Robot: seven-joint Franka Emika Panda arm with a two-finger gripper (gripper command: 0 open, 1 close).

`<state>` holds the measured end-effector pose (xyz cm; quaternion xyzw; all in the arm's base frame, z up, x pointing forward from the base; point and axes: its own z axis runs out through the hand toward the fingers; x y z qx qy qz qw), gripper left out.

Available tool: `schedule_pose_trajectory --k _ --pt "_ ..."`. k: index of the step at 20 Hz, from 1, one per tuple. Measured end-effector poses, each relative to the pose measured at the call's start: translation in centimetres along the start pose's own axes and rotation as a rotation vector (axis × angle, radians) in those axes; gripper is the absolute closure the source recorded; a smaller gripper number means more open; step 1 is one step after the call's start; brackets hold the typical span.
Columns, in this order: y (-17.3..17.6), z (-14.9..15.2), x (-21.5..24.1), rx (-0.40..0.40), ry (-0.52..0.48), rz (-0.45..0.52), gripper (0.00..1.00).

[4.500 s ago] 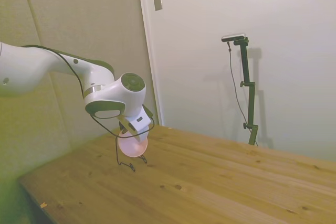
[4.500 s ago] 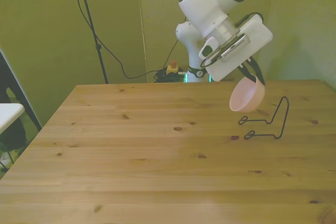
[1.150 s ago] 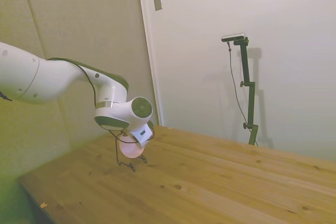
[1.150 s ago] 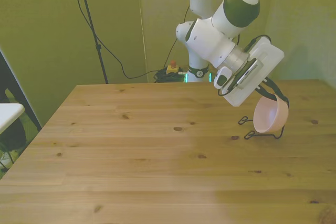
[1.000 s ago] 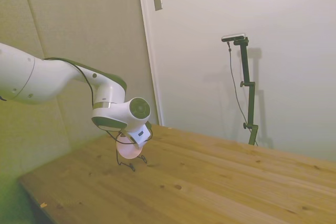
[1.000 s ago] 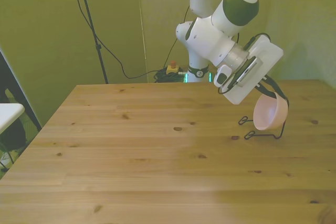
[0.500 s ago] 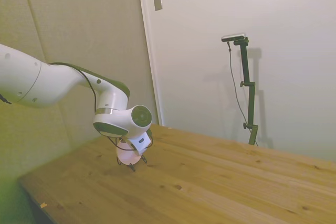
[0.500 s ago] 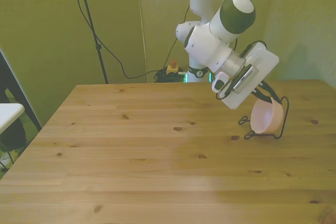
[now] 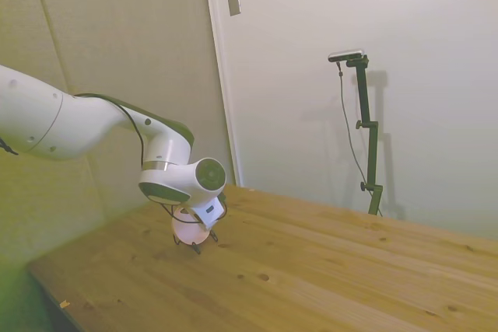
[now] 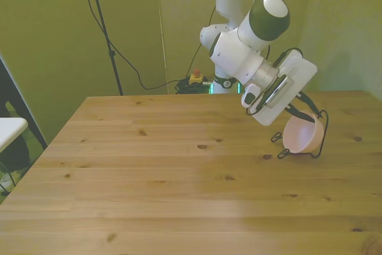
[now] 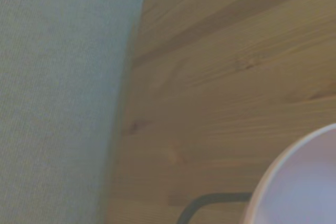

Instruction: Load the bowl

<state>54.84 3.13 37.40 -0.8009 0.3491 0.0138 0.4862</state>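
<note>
The pale pink bowl sits low over the wooden table near the front view's right edge, tilted so that its opening faces up and toward the arm, and it lies within a black wire stand whose upright loop rises just behind the bowl's far side while its thin feet rest on the boards in front. Whether the bowl's rounded bottom already bears on the wire or on the table cannot be told from these views. The gripper of the white Franka arm reaches down to the bowl's upper rim, its dark fingers clamped on that rim (one finger shows as a dark bar across the top edge of the bowl). In the side view the same arm bends down from the picture's left, and its gripper is mostly hidden behind the wrist; below it the bowl shows as a pale pink patch with the stand's dark wire feet touching the table near the corner closest to the wall. The wrist view is soft but shows a curved part of the bowl, a dark bent wire of the stand beside it, the table's planks and a grey wall past the table's edge.
</note>
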Motion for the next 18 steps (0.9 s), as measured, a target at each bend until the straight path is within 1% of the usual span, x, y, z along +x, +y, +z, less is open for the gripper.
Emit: schedule_pose_trajectory --k 2,4,8,10,12,14,18 --pt "-0.1 -0.7 -0.5 0.009 -0.008 -0.008 0.0" --pt "0.0 -2.3 -1.3 0.023 0.0 -0.014 0.0" --pt "0.4 -7.8 -3.9 0.046 0.056 -0.047 0.0" --pt "0.9 -10.1 -5.4 0.039 0.087 -0.053 0.0" --pt "1.9 -11.9 -6.6 0.013 0.126 -0.038 0.0" --pt "2.9 -13.6 -7.3 -0.03 0.192 -0.001 0.0" --pt "4.6 -17.2 -8.7 -0.174 0.324 0.1 0.0"
